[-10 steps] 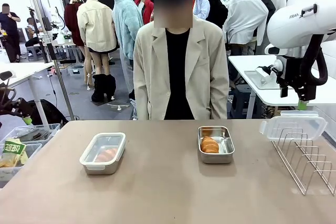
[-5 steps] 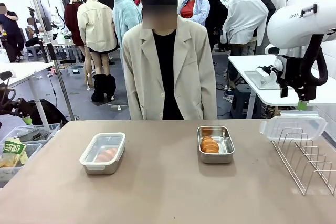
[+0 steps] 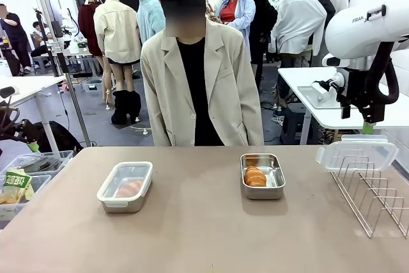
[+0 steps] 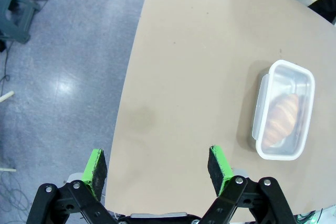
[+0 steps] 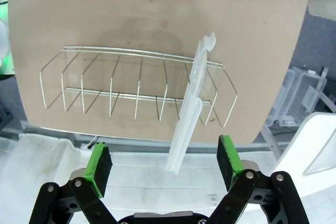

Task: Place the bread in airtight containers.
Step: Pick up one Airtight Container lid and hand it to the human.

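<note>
Two steel airtight containers sit on the brown table. The left one (image 3: 125,187) has its clear lid on, and a golden roll of bread (image 3: 129,188) shows through it. The right one (image 3: 262,176) is uncovered, with bread (image 3: 255,176) lying inside. Its clear white-rimmed lid (image 3: 356,155) leans in the wire rack. The left wrist view shows my left gripper (image 4: 157,163) open, high over the table's edge, with the lidded container (image 4: 283,109) off to the right. My right gripper (image 5: 164,158) is open, high above the lid (image 5: 191,114).
A wire rack (image 3: 374,190) fills the table's right end and appears below my right gripper (image 5: 105,85). A person in a beige jacket (image 3: 201,87) stands at the far side, with no hands over the table. A bin of packets (image 3: 22,183) sits beside the table's left end.
The person has shifted to the left behind the table. Neither arm, container nor lid has moved.
</note>
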`<state>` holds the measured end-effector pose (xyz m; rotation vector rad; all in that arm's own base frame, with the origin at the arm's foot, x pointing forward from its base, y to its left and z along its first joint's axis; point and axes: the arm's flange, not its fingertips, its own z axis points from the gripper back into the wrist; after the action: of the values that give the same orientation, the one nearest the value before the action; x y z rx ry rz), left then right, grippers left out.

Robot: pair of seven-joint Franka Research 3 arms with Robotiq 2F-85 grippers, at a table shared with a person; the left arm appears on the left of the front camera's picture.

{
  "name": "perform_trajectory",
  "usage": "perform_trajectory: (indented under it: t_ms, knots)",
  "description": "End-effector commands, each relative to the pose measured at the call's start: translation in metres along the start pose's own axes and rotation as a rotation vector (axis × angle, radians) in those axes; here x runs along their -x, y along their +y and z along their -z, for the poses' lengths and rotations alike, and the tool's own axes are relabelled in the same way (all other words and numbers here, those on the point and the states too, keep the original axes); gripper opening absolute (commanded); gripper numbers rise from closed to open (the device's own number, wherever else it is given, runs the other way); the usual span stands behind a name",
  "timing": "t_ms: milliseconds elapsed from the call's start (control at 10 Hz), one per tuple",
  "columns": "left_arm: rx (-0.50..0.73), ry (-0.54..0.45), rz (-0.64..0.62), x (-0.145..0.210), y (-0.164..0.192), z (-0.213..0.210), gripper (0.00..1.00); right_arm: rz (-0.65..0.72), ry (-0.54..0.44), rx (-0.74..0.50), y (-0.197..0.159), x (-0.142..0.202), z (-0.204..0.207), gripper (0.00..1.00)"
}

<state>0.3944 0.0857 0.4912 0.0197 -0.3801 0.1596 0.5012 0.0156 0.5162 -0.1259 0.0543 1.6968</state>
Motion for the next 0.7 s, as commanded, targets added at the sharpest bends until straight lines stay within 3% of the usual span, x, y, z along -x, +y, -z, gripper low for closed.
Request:
perform_trajectory:
  t_ms: [0,300,600]
  knots:
    - [0.0,0.003,-0.002,0.0,0.001,-0.001,1.0,-0.01,-0.006,-0.008,0.002,0.001,-0.002,1.0]
    - [0.0,0.003,-0.002,0.0,0.001,-0.001,1.0,0.0,0.0,0.0,0.0,0.0,0.0,1.0]
    - [0.0,0.003,-0.002,0.0,0.001,-0.001,1.0,-0.005,-0.052,0.047,-0.02,0.008,0.03,1.0]
